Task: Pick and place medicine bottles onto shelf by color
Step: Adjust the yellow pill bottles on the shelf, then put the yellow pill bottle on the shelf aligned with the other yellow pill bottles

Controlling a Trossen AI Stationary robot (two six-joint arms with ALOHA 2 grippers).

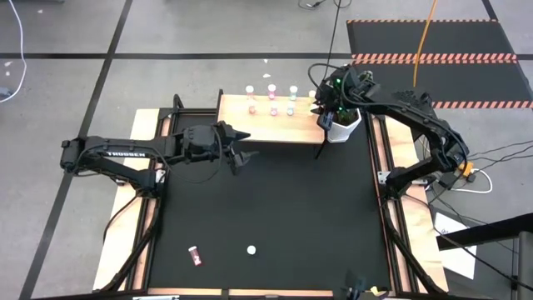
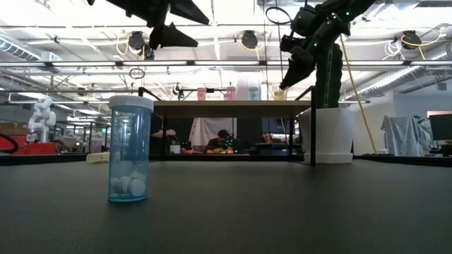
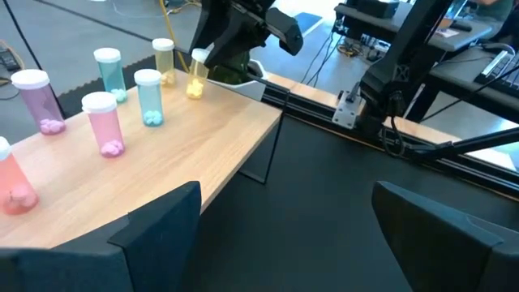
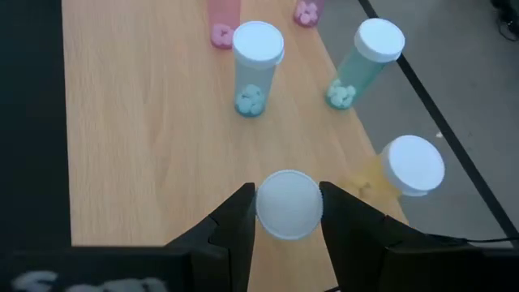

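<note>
On the shelf [image 1: 266, 121] stood 7 bottles [image 3: 149, 97], an 8th was gripped there, 2 more bottles [image 1: 195, 256] sat on the mat, plus 1 potted cactus [image 2: 327, 127].

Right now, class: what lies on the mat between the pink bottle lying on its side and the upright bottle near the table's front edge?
Nothing: in the high view, only bare black mat separates the pink bottle from the upright bottle.

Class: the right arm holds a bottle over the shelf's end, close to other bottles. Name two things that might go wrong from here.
1. The right gripper holds a yellow bottle beside another yellow bottle near the shelf edge; a nudge might tip that one off.
2. The teal bottles stand just ahead, so the jaws may clip them on release or withdrawal.
</note>
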